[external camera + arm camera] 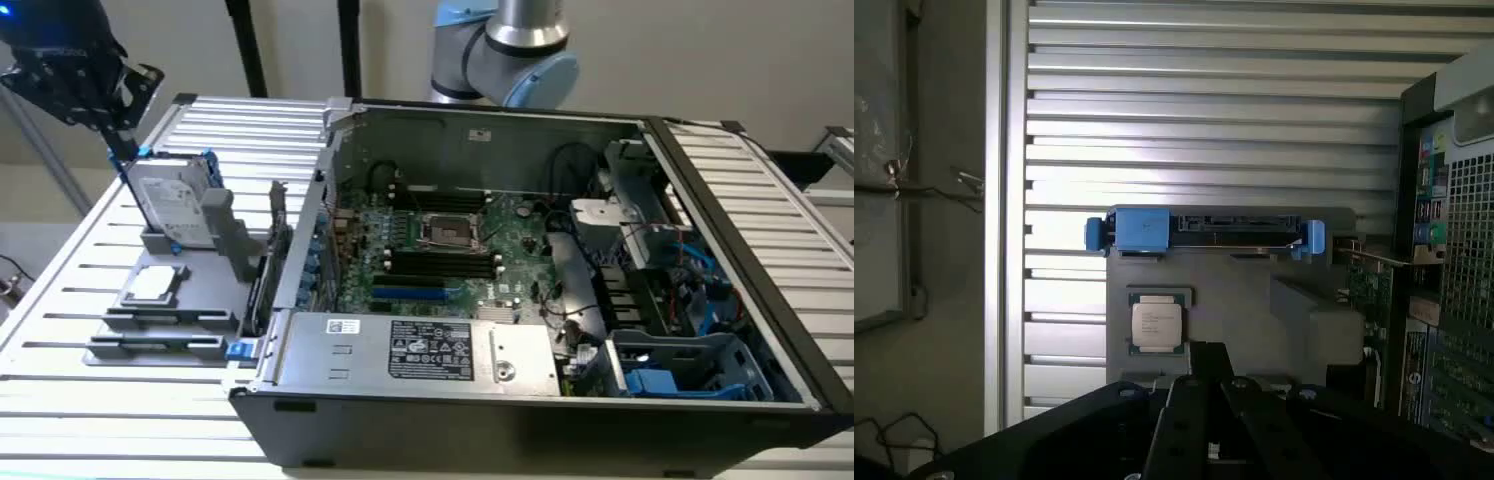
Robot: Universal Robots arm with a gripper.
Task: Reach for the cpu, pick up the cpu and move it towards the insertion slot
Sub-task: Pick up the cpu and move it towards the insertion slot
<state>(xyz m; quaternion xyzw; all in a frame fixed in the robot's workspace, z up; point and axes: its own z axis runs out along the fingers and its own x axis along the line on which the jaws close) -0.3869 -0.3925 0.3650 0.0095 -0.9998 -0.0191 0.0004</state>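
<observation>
Exterior view: The gripper (100,100) is seen at the far corner on the exterior view's left, raised above the slatted table (94,415). It hangs high over the grey holder, on the near side of the upright hard drive (174,205) in its blue frame. The gripper is shut. It is well apart from the cpu (150,285). The cpu is laid flat, metal top up, on the grey holder (167,318), on the near side of the hard drive. To the exterior view's right of the holder the computer case (747,250) is laid open. Inside it the insertion slot (447,232) is seen on the green motherboard (514,225), with its metal frame around a dark centre.

Wrist view: The gripper (1206,365) is shown as a dark body over the grey holder (1254,300). It is seen to be shut here too. The cpu (1157,325) is seen flat in its square seat, between the gripper and the hard drive (1204,232), and it is not touched. The hard drive is viewed edge-on, with blue clips at both ends.
</observation>
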